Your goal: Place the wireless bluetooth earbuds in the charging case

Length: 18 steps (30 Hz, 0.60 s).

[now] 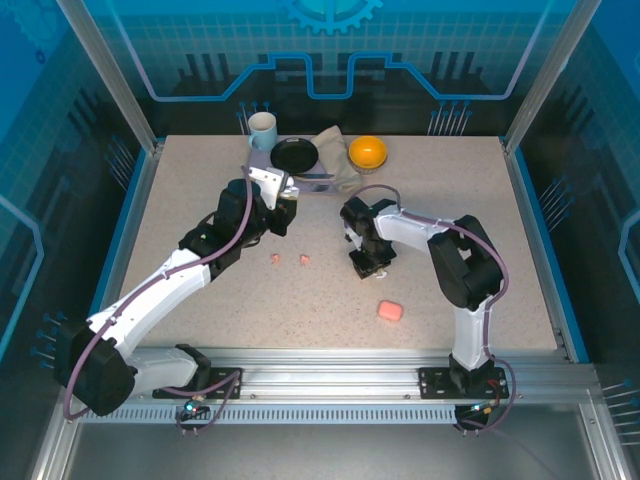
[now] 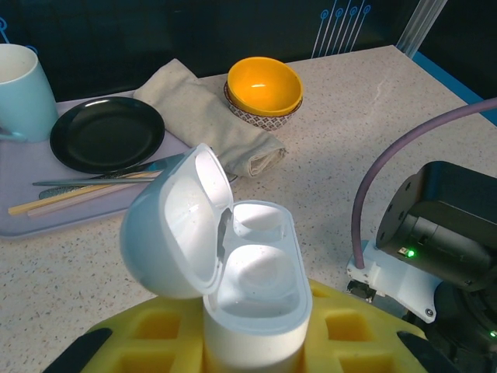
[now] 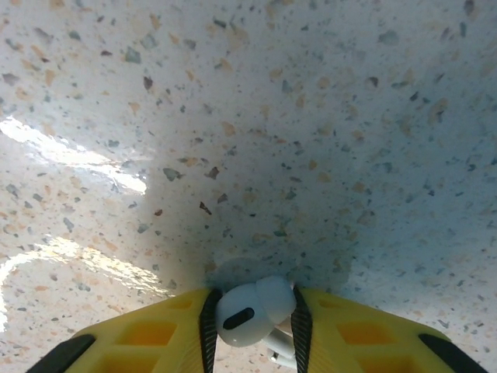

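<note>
My left gripper (image 2: pixel 256 330) is shut on a white charging case (image 2: pixel 260 299), held upright above the table with its lid (image 2: pixel 167 229) swung open to the left; in the top view it (image 1: pixel 283 208) is near the tray. The case's two wells are empty. Tip-down on the table right of centre, my right gripper (image 1: pixel 366 268) is part open around a white earbud (image 3: pixel 248 311) between its dark pads (image 3: pixel 210 326), just over the speckled surface. Two salmon-pink earbuds (image 1: pixel 276 259) (image 1: pixel 303 259) lie on the table between the arms.
A closed pink case (image 1: pixel 390 311) lies near the right arm's base. At the back a lilac tray (image 2: pixel 31 225) holds a mug (image 2: pixel 19 85), a black plate (image 2: pixel 105 132) and cutlery. Beside it are a beige cloth (image 2: pixel 210 116) and an orange bowl (image 2: pixel 264 85).
</note>
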{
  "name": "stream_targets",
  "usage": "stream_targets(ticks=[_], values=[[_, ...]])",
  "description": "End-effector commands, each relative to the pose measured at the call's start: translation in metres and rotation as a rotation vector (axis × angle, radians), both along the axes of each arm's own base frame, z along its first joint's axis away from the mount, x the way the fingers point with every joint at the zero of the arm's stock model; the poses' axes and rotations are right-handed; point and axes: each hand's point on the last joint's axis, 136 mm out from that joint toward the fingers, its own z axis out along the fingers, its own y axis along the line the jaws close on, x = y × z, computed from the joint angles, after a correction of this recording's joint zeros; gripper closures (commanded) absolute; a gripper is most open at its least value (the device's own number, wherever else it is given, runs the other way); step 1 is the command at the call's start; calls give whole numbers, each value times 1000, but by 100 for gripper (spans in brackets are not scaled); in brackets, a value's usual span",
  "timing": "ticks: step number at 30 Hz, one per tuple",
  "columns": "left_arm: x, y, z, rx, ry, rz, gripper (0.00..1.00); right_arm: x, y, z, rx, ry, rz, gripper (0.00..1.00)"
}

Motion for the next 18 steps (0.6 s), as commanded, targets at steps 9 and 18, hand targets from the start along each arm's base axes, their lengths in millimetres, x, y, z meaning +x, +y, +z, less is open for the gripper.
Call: stream_targets(ticks=[9,18], values=[[2,0,23,-45,-54,-7,100,0,10,-3,-10,20,-29,64],[1,-1,22,-45,-53,-9,100,7,14,-2,-4,12,-35,65]])
